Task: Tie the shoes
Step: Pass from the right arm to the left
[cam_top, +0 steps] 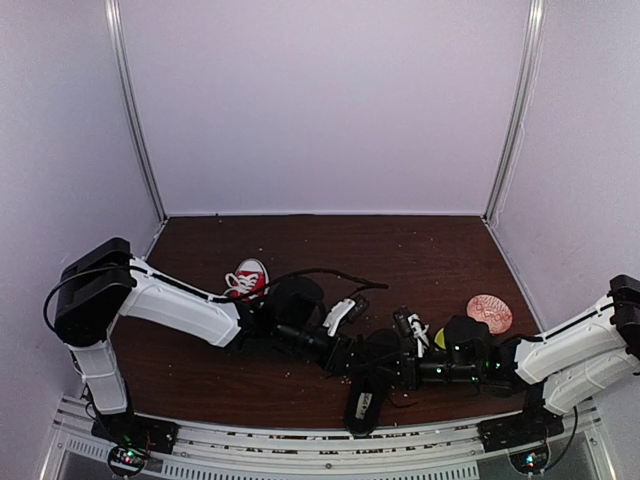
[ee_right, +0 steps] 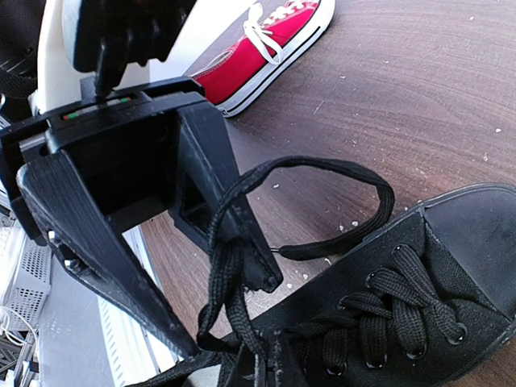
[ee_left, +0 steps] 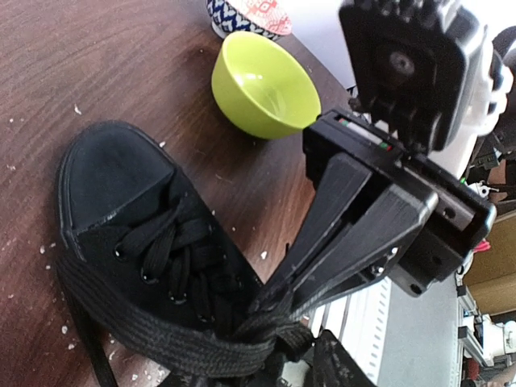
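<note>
The black shoe (cam_top: 368,392) lies near the front edge between both grippers; it also shows in the left wrist view (ee_left: 121,201) and the right wrist view (ee_right: 427,298). My right gripper (ee_left: 274,310) is shut on the black laces at the shoe's top eyelets. My left gripper (ee_right: 234,318) has its fingers apart, and a black lace loop (ee_right: 355,173) hangs over one finger (ee_right: 242,234). A broad lace strand (ee_left: 161,343) crosses just below the left wrist camera. The red sneaker (cam_top: 247,278) with white laces lies behind the left arm, untouched, and also shows in the right wrist view (ee_right: 258,48).
A yellow-green bowl (ee_left: 266,85) stands right of the black shoe, with a patterned pink bowl (cam_top: 489,312) beyond it. White crumbs dot the brown table (cam_top: 400,250). Pale walls enclose the back and both sides. A metal rail (cam_top: 300,440) runs along the front.
</note>
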You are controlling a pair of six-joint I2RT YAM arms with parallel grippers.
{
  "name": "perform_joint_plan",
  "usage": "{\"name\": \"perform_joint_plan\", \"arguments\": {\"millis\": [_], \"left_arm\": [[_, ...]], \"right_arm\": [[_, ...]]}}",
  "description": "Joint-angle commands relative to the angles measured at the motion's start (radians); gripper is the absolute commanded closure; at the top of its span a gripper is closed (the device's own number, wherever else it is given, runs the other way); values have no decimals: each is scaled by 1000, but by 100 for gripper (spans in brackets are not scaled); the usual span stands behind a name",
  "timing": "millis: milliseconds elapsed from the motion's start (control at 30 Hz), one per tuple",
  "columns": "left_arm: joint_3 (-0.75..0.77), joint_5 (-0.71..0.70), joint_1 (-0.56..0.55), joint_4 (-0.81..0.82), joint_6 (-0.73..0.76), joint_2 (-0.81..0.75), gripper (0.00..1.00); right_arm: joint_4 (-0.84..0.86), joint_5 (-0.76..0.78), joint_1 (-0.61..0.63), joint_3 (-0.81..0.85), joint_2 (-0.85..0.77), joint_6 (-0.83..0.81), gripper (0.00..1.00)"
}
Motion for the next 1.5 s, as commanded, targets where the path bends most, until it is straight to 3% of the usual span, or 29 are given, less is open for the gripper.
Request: {"name": "perform_joint_plan", "arguments": {"millis": [0,333,567,867,900,1067,1167,1300,1467], "left_arm": [[27,-13,6,41,8,1,60],[26,-25,3,46,19,18,90],[32,-205,-10,-42,137,-2,96],[10,-234,-23,139,112,25,97],[8,-236,-24,154,107,30,97],[-8,-234,-27,229,72,46,97],[-15,-230,-29,238,69,48,97],[-19,-224,-31,245,67,49,97],[-19,-224,-35,250,65,53,97]], "right_arm": [[14,13,-4,5,-9,-4,100],[8,7,-5,-4,-29,4,100],[-60,-53,-4,-10,-85,7,100],[-98,-154,-4,5,-81,6,100],[-92,-149,-6,1,-82,12,98],[-110,-49,-28,-31,-163,38,62],[-158,-6,-59,-44,-245,35,51],[-254,56,-117,-30,-314,24,47],[-316,38,-176,24,-244,-2,59]]}}
